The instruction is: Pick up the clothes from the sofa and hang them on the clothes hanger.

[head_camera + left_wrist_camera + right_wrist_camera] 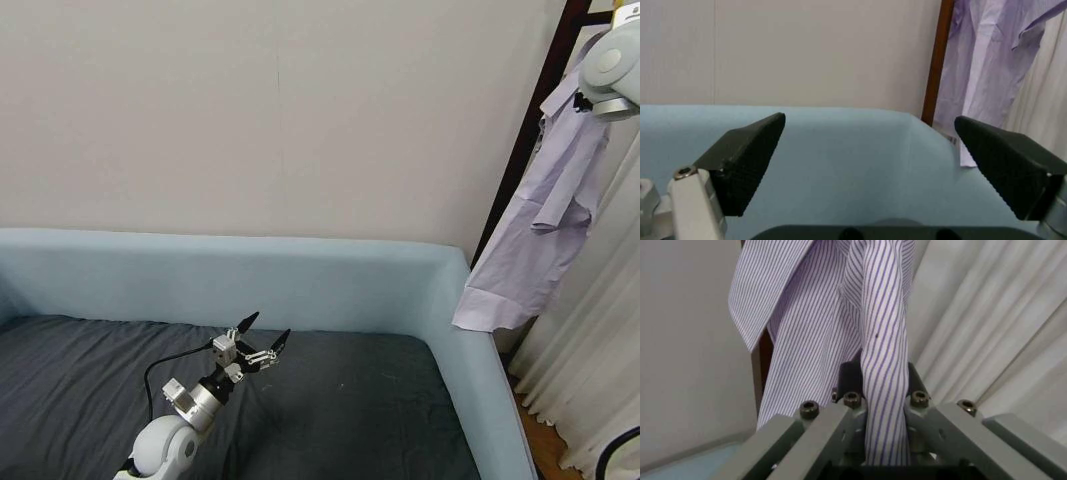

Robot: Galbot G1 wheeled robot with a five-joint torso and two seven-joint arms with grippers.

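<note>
Striped shirt (545, 200) held high beyond the sofa's (250, 275) right end
A fold is clamped in the right gripper (883, 375) so the cloth hangs clear, by a dark post (518, 160); the left gripper (266, 327) is parked above the sofa seat, jaws spread

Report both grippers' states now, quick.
Left gripper: open, holding nothing, above the sofa seat.
Right gripper: shut on the striped shirt, which hangs from it.
</note>
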